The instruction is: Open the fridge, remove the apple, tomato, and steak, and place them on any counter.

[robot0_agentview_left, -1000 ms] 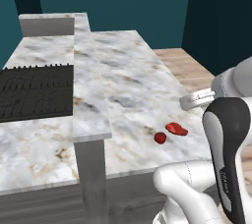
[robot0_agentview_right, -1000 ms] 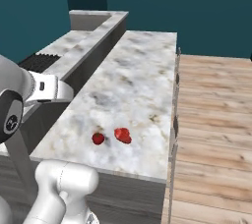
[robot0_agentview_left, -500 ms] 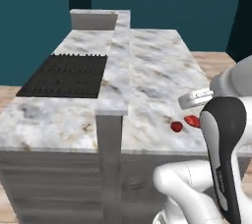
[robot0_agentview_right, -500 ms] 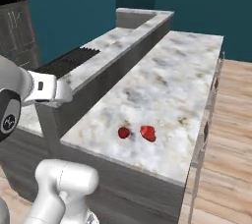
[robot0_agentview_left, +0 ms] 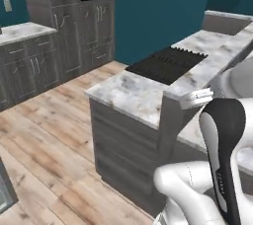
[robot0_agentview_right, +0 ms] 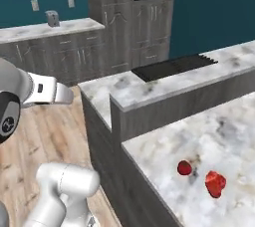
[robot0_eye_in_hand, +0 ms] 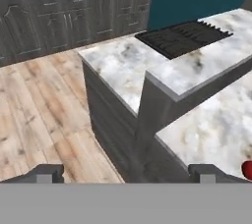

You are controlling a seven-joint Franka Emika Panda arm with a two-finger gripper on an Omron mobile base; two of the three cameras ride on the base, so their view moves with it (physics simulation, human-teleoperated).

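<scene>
The marbled counter (robot0_agentview_right: pixel 226 124) is a two-level island, also seen in the left base view (robot0_agentview_left: pixel 133 93) and the hand view (robot0_eye_in_hand: pixel 211 125). On its lower level lie a small round red ball (robot0_agentview_right: pixel 185 168) and, just right of it, a wider irregular red lump, the steak (robot0_agentview_right: pixel 215 183). A red item (robot0_eye_in_hand: pixel 248 169) is cut off by the right edge of the hand view. My gripper (robot0_eye_in_hand: pixel 126 174) is open with nothing between its fingertips, left of the counter over the floor side. Part of the fridge shows at the lower left edge of the left base view.
A black cooktop (robot0_agentview_right: pixel 174 65) (robot0_agentview_left: pixel 165 63) (robot0_eye_in_hand: pixel 182 36) sits on the island's lower level, behind a raised grey ledge (robot0_agentview_right: pixel 117 116). Dark wood cabinets (robot0_agentview_left: pixel 59 21) and a second counter with a grey appliance (robot0_agentview_right: pixel 52 18) line the far wall. Wooden floor (robot0_agentview_left: pixel 44 135) lies left of the island.
The whole picture has swung: the base has turned left, bringing floor and wall cabinets into view. The two red items lie together on the counter as before.
</scene>
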